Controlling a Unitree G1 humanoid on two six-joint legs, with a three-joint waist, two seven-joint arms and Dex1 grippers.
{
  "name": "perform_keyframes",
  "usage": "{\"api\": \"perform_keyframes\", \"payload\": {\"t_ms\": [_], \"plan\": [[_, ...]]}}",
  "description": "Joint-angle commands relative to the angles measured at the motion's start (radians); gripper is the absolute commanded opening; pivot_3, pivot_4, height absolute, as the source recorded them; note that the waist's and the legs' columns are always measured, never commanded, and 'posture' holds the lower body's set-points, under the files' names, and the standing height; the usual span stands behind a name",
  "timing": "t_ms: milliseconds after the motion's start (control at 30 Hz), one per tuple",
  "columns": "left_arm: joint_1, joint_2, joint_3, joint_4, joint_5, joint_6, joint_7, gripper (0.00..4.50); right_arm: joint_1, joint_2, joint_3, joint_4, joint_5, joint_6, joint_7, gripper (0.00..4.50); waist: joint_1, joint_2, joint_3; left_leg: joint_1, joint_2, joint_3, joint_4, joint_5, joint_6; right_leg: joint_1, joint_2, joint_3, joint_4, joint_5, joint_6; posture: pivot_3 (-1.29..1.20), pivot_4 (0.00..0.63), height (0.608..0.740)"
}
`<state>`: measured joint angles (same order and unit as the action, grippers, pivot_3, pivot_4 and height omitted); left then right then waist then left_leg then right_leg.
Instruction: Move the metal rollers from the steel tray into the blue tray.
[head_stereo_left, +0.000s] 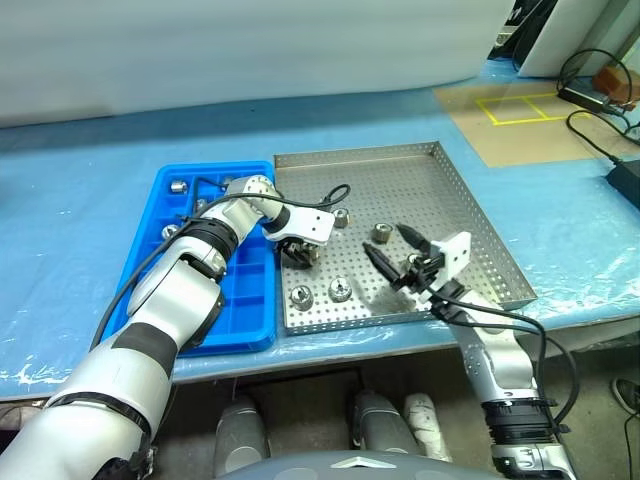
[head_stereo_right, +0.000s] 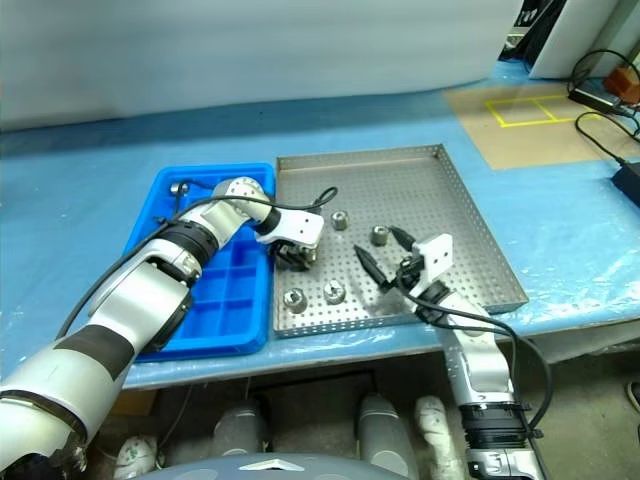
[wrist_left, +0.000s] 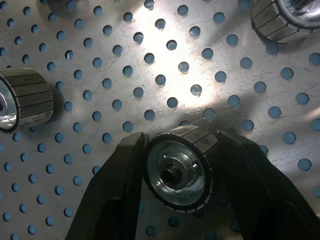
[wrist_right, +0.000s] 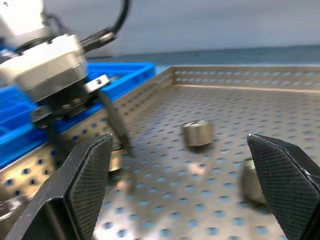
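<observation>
The left gripper (head_stereo_left: 297, 254) points down onto the floor of the steel tray (head_stereo_left: 460, 190), near the tray's left rim, with its two black fingers (wrist_left: 117, 190) closed against the sides of one metal roller (wrist_left: 181, 167), which stands upright on the perforated floor with its dark centre hole facing the wrist camera. Just beside this gripper, toward the robot, two more rollers (head_stereo_left: 299, 296) (head_stereo_left: 340, 290) stand on the tray floor; farther off, beyond it, sit another two (head_stereo_left: 341, 219) (head_stereo_left: 381, 235). The blue tray (head_stereo_left: 250, 330) lies just to the gripper's left, touching the steel tray's rim, and a few rollers (head_stereo_left: 179, 187) already rest in its far compartments. The right gripper (head_stereo_left: 393, 255) hovers level over the near right part of the steel tray, its fingers spread wide and holding nothing, well apart from the left gripper. A black cable (head_stereo_left: 332, 192) loops from the left wrist above the tray.
</observation>
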<state>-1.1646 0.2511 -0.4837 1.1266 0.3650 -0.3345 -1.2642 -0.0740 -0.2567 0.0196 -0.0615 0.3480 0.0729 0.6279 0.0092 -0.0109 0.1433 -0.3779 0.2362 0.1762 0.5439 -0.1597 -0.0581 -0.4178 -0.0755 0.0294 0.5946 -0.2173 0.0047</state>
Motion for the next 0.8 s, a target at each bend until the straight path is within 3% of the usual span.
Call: {"api": "perform_keyframes", "payload": {"t_ms": [33,333,600,800], "plan": [[0.023,-0.004,0.054,-0.036,-0.066,0.027,-0.042,2.30,0.009,0.006,0.028,-0.056,-0.006,-0.005,0.011,4.50,0.000,0.000,0.000,-0.001,0.000,0.000,0.000,0.000,0.000,0.000,0.000,0.000,-0.002,0.000,-0.001,-0.28,0.150,0.740],[0.121,0.052,0.133,-0.354,-0.223,0.184,-0.195,2.30,0.038,0.012,0.147,-0.085,-0.028,-0.001,0.065,4.50,0.009,0.000,0.001,-0.008,0.001,0.000,-0.003,-0.001,0.000,-0.002,0.000,-0.001,-0.006,0.001,-0.001,-0.22,0.150,0.740],[0.310,0.217,0.279,-0.761,-0.370,0.447,-0.135,2.30,-0.008,0.015,0.176,-0.064,-0.031,-0.019,0.104,4.50,0.012,0.000,0.003,-0.007,0.002,0.000,-0.004,-0.002,-0.002,-0.002,0.000,-0.001,-0.007,0.001,-0.001,-0.10,0.150,0.740],[0.486,0.338,0.477,-1.077,-0.527,0.641,-0.016,2.30,-0.064,0.010,0.209,-0.076,-0.014,-0.027,0.199,4.50,0.031,0.000,0.009,-0.007,0.003,-0.001,-0.004,-0.001,-0.003,-0.003,0.000,-0.003,-0.006,0.001,-0.002,0.02,0.150,0.740]]}}
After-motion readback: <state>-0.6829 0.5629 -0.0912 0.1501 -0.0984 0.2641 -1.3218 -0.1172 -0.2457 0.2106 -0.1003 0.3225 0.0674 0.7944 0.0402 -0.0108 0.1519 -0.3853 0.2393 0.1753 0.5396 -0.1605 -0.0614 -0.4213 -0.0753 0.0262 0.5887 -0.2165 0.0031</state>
